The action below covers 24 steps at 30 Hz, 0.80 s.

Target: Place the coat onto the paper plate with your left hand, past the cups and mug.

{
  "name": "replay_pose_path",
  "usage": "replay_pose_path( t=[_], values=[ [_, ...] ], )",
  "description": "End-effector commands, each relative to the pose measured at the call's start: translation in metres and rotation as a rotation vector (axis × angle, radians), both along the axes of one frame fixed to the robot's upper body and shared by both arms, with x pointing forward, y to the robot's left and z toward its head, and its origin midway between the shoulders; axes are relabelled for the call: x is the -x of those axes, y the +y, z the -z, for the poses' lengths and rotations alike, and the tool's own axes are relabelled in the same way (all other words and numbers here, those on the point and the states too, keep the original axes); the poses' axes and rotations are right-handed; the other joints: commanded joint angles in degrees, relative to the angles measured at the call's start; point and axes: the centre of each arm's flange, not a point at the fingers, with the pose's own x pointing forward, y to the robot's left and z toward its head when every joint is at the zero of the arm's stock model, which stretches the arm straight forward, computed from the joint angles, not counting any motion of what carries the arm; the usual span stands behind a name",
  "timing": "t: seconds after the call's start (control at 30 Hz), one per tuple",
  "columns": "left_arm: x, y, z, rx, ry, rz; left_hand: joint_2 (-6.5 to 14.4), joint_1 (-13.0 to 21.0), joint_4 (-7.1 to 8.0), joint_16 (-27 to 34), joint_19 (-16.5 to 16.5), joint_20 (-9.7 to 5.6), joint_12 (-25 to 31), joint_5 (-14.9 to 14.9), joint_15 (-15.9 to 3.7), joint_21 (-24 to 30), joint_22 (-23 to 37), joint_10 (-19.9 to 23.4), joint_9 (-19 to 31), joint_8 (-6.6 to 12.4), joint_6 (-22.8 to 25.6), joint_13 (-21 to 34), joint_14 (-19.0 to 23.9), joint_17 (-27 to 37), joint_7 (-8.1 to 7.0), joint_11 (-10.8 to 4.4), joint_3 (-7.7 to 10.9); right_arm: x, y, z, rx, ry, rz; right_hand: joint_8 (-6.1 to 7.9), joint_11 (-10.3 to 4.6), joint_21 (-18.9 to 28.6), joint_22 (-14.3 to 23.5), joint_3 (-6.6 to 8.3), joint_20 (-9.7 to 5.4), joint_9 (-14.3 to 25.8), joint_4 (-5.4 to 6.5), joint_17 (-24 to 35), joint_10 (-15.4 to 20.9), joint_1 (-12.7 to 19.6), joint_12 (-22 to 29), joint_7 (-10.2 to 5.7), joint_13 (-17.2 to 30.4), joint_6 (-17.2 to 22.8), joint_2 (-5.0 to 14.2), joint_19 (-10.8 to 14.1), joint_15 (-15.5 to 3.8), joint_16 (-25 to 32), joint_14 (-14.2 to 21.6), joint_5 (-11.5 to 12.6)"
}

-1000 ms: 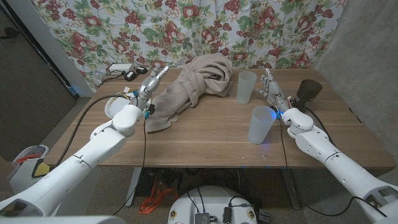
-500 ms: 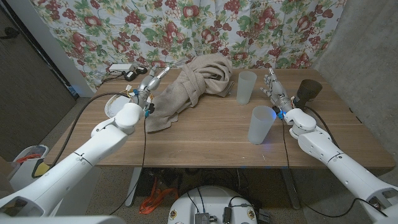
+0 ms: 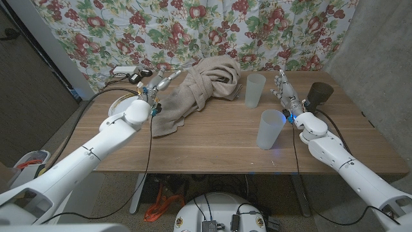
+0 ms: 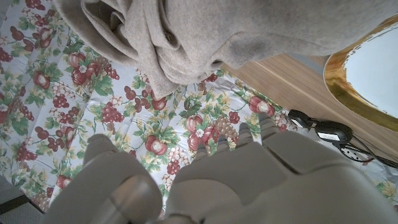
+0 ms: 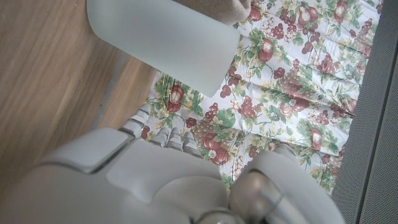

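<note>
Head view: beige coat (image 3: 196,90) crumpled, bunched.

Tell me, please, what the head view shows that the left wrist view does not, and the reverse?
Head view alone: two frosted cups, the dark mug and the right hand. Left wrist view alone: the paper plate's gold rim up close. Both: the beige coat, the left hand and the floral curtain.
</note>
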Motion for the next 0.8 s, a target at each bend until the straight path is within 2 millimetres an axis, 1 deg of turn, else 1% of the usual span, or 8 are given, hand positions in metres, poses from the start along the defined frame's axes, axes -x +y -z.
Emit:
replay_pose_path(
  t=[0.03,0.27,0.4,0.5,0.53,0.67,0.7,0.8],
  values=[
    [-0.007,-0.017,-0.017,-0.113,0.022,-0.075,0.1,1.0,-0.70,0.5,-0.8,0.22,0.1,0.0,0.06,0.3,0.1,-0.7,0.1,0.12,-1.7,0.2,-6.4,0.2,0.44,-0.10,0.20,0.003,0.001,0.005,-0.031,-0.022,-0.039,0.15,0.00,-0.1,0.3,-0.07,-0.11,0.1,-0.29,-0.2,0.7,0.7,0.3,0.29,0.1,0.5,0.18,0.0,-0.25,0.2,-0.1,0.1],
    [-0.008,-0.022,-0.022,-0.156,0.014,-0.113,-1.3,2.5,-1.58,1.5,-0.8,0.24,1.2,-0.1,-0.23,0.5,0.2,1.1,0.1,0.75,-1.2,0.6,-3.9,0.3,0.81,-0.76,-0.17,0.005,0.001,0.004,-0.025,-0.026,-0.060,0.39,0.33,-0.1,0.3,-0.07,-0.02,0.1,-0.41,-0.4,1.4,0.9,0.5,0.45,0.1,1.3,0.27,0.1,-0.05,0.3,0.1,0.0],
    [-0.008,-0.024,-0.023,-0.171,0.009,-0.131,-2.1,3.0,-1.75,1.6,-0.6,0.24,0.9,-0.1,-0.49,0.6,0.3,-0.1,0.2,0.88,-1.0,0.7,-3.0,0.3,1.07,1.92,-0.55,0.006,0.000,0.002,-0.021,-0.029,-0.061,0.51,0.43,-0.1,0.3,-0.08,0.10,0.1,-0.49,-0.5,1.9,1.0,0.6,0.66,0.1,1.8,0.32,0.1,0.03,0.4,0.4,0.0],
    [-0.009,-0.025,-0.024,-0.174,0.001,-0.146,-3.4,3.9,-1.63,2.2,0.9,0.09,2.2,0.2,0.91,1.0,0.1,3.3,0.2,1.41,1.0,0.4,0.9,0.2,2.21,8.47,-1.46,0.008,0.000,0.002,-0.017,-0.032,-0.062,0.51,0.44,-0.1,0.3,-0.08,0.13,0.1,-0.53,-0.6,2.0,1.1,0.6,0.71,0.1,1.9,0.35,0.1,0.07,0.4,0.4,0.0],
    [-0.009,-0.026,-0.024,-0.180,-0.003,-0.153,-3.7,4.3,-1.59,2.1,1.9,0.00,2.2,0.3,1.31,1.2,0.0,3.7,0.1,1.38,1.5,0.1,1.6,0.0,4.31,9.69,-1.73,0.008,0.000,0.002,-0.016,-0.033,-0.061,0.50,0.49,-0.1,0.3,-0.09,0.16,0.1,-0.56,-0.6,2.2,1.1,0.7,0.72,0.1,2.0,0.36,0.2,0.31,0.5,0.7,0.0],
    [-0.011,-0.028,-0.024,-0.186,-0.017,-0.159,-4.3,5.7,-1.54,1.2,6.8,-1.56,1.7,0.9,1.48,1.7,-0.6,4.5,0.0,1.19,3.2,-0.6,2.8,-0.2,10.13,10.10,-2.32,0.011,-0.002,0.000,-0.012,-0.034,-0.057,0.55,0.97,0.0,0.3,-0.13,0.28,0.1,-0.65,-0.8,2.7,1.2,0.7,1.37,0.1,2.3,0.39,0.4,1.07,0.6,1.1,-0.1],
    [-0.012,-0.029,-0.024,-0.191,-0.019,-0.162,-4.3,5.9,-1.52,1.1,6.9,-1.86,1.6,1.0,1.44,1.5,-0.6,4.5,0.0,1.14,3.3,-0.6,2.8,-0.2,10.86,10.11,-2.37,0.011,-0.002,0.000,-0.013,-0.034,-0.056,0.56,0.97,0.0,0.3,-0.13,0.32,0.1,-0.66,-0.8,2.7,1.2,0.7,1.41,0.1,2.4,0.39,0.4,1.05,0.6,1.1,-0.1],
    [-0.014,-0.031,-0.024,-0.202,-0.015,-0.169,-4.3,6.2,-1.48,0.8,6.8,-2.41,1.3,1.2,1.25,1.2,-0.7,4.3,0.0,0.92,3.1,-0.7,2.5,-0.2,10.25,9.99,-2.48,0.013,-0.003,-0.002,-0.015,-0.039,-0.054,0.56,1.05,0.0,0.3,-0.14,0.39,0.1,-0.68,-0.8,2.7,1.2,0.7,1.43,0.1,2.5,0.40,0.4,1.07,0.6,1.1,-0.1]
  ],
)
